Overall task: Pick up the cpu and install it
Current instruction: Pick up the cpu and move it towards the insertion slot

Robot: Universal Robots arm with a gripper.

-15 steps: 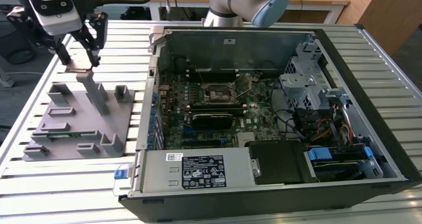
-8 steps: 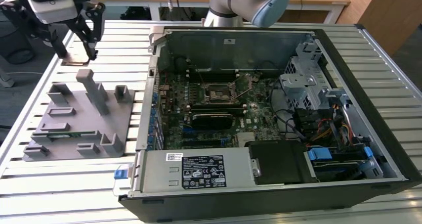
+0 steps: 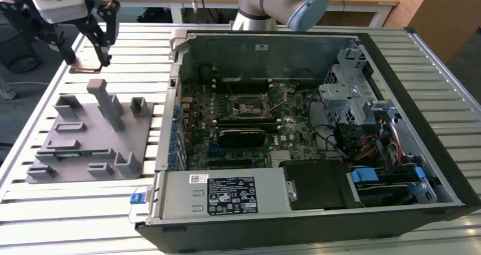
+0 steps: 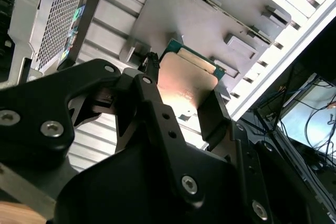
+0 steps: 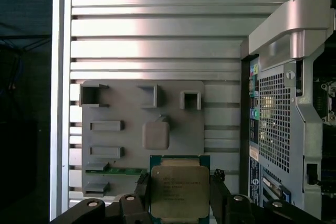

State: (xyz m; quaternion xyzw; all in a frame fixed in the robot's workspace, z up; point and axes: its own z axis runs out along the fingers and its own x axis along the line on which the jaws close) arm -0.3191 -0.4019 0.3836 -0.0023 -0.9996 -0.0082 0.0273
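The cpu [image 5: 180, 190], a flat square chip with a silvery metal top and green edge, sits between my gripper's [image 5: 180, 195] two black fingers [image 5: 142, 188], which are shut on its sides. In the second wrist view the cpu [image 4: 186, 85] tilts in the gripper [image 4: 184, 95] above the grey fixture plate [image 4: 173, 19]. In the exterior view the gripper [image 3: 89, 59] hangs over the slatted table at the far left, beyond the fixture plate [image 3: 83, 137] and away from the open computer case [image 3: 316, 125]. The black socket frame [image 3: 248, 104] lies on the motherboard [image 3: 233, 148] inside the case.
The grey fixture plate [image 5: 142, 124] carries raised holders and a thin green memory stick [image 5: 123, 171]. The case's perforated metal side [image 5: 278, 103] stands beside it. Inside the case are drive cages [image 3: 350, 92], cables [image 3: 368, 148] and a power supply [image 3: 222, 196].
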